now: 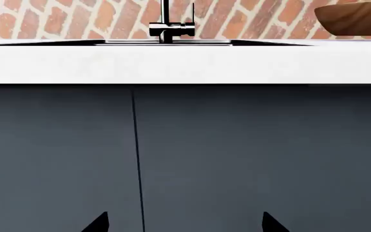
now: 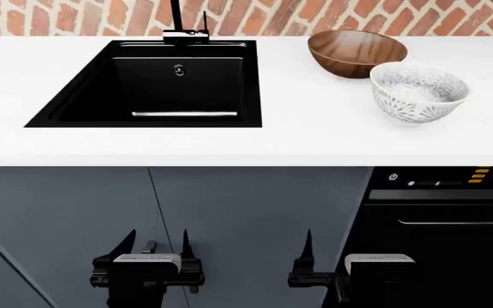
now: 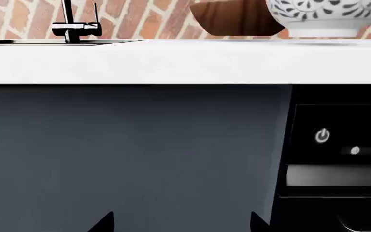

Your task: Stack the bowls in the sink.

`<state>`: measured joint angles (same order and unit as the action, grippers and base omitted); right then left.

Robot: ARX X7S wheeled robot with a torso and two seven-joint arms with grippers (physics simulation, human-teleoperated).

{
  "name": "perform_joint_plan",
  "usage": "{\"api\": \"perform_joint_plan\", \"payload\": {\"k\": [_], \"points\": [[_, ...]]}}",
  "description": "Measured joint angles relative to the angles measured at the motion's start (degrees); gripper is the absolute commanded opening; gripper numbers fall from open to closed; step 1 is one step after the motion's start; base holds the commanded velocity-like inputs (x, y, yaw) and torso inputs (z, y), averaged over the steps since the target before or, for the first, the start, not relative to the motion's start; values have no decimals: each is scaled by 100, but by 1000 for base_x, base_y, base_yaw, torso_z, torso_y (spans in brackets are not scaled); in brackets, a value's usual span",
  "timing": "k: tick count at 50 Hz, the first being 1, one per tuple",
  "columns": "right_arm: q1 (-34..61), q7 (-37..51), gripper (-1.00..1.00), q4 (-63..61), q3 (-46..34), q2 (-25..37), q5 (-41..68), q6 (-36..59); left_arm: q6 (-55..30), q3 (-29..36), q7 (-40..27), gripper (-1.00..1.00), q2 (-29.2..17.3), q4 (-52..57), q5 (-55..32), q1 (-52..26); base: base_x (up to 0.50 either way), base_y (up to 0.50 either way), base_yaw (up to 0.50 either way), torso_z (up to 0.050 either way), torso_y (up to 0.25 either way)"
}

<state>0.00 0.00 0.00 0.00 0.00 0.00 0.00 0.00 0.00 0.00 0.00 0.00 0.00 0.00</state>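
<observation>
Left gripper point(image 2: 155, 247) hangs low in front of the dark cabinet doors point(image 2: 229, 218), fingers spread apart, holding nothing. Right gripper point(image 2: 315, 256) sits at about the same height, near the seam between cabinet and black appliance point(image 2: 443, 224); only one finger is clear in head view, but right wrist view shows both tips apart, empty. Both are below the white countertop point(image 2: 298, 138), well away from the bowls. Black sink point(image 2: 148, 96) is set in the counter at left, faucet point(image 2: 182, 25) at its back edge, basin holding no bowls. Brown wood-grain bowl point(image 2: 355, 52) stands on the counter right of the sink, near the brick wall point(image 2: 358, 16). White floral bowl point(image 2: 418, 91) is upright just in front of it, closer to the counter edge; contact between them unclear.
</observation>
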Motion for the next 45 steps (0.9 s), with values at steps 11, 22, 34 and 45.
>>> {"api": "perform_joint_plan", "payload": {"k": [11,22,34,45], "points": [[-204,136,100,-70,-107,143,119,-310,238,173,66,100,-133,8,-312,0,0,0,0,41,0],[-311,216,100,-338,-345,289,191,-332,140,352,33,100,-308,263,-529,13,0,0,0,50,0],[-375,286,100,-779,-515,419,290,-203,-382,530,15,100,-526,748,-716,-67,0,-81,0,29,0],[-299,363,100,-884,-530,494,517,-13,-1298,698,-116,100,-667,979,-771,-260,0,-500,0,0,0]]}}
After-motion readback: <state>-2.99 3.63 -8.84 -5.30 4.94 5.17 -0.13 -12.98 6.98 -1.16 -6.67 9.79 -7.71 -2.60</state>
